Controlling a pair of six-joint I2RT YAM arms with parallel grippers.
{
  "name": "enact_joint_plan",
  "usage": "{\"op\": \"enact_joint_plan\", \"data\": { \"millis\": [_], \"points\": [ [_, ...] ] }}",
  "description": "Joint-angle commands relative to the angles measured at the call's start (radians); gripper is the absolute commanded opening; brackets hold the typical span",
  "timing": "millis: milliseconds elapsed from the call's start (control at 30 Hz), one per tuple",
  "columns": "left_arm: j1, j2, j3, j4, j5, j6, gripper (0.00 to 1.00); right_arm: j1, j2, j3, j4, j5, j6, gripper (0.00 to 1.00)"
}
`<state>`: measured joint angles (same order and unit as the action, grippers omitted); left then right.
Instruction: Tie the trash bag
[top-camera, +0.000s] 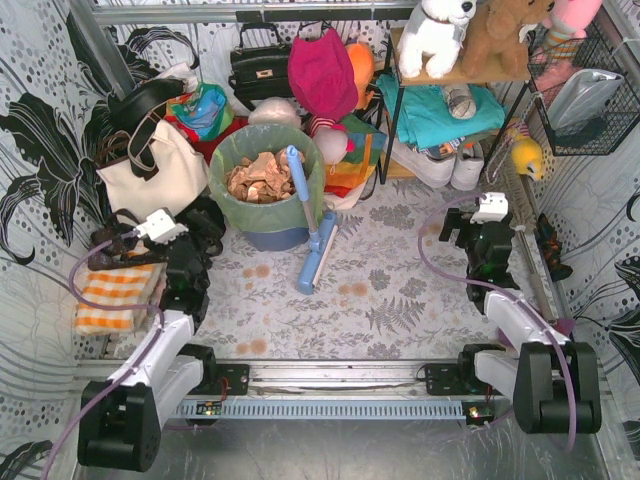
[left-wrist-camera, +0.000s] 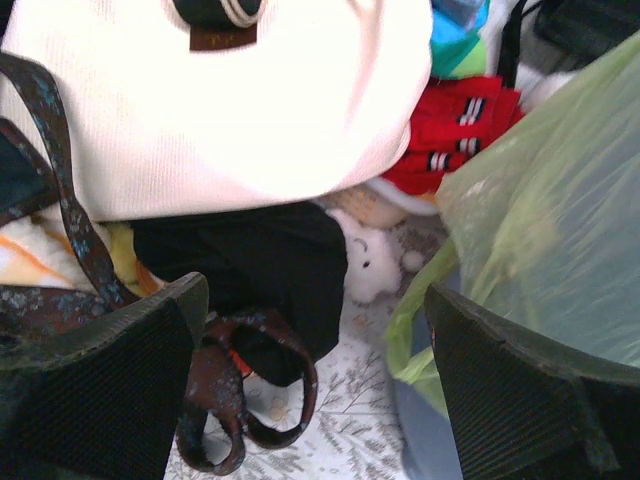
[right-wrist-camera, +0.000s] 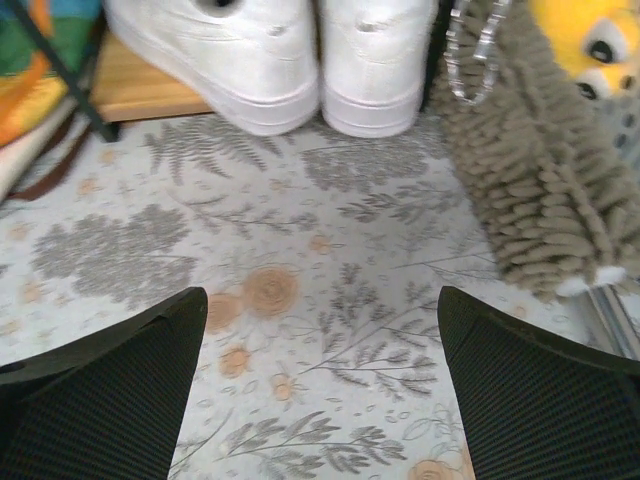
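Top external view showed the thin translucent light-green plastic trash bag (top-camera: 225, 178) standing upright in the round blue-grey plastic bin (top-camera: 275, 238) at the far left-centre of the floral-patterned worktop (top-camera: 400, 290). Its mouth faced up and crumpled brown paper showed inside. My left tool (left-wrist-camera: 315, 350) was the nearer one, jaws spread wide and holding nothing. From it the bag lay ahead and to the right, just beside the right finger in the left wrist view, with the cream fabric tote bag (top-camera: 150, 175) to the other side. My right tool (right-wrist-camera: 320, 340), equally wide and empty, sat well apart on the right, pointed at a pair of white shoes (right-wrist-camera: 290, 60) rather than at the bag. I judged the left arm should reach first. A blue long-handled floor mop (top-camera: 305, 220) leaned across the bag's near-right rim and hid part of it. The left wrist view cut off all but one flank, and I could not make out any loose edge to gather.
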<state>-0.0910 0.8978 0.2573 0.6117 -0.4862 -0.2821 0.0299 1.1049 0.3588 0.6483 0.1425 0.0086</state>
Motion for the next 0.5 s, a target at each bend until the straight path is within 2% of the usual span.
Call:
{"op": "enact_joint_plan", "data": {
  "millis": [0,267,467],
  "points": [
    [-0.004,-0.077,0.122,-0.261,-0.031,-0.092,0.98,-0.004,-0.085,0.073,-0.174,-0.221,0.050,0.97],
    [-0.006,-0.126,0.318,-0.534,0.038,-0.121,0.98,-0.004,-0.125,0.199,-0.203,-0.606,0.100,0.99],
    [-0.006,-0.170,0.469,-0.634,0.213,0.001,0.98,0.018,-0.074,0.313,-0.141,-0.886,0.200,0.99]
  ]
}}
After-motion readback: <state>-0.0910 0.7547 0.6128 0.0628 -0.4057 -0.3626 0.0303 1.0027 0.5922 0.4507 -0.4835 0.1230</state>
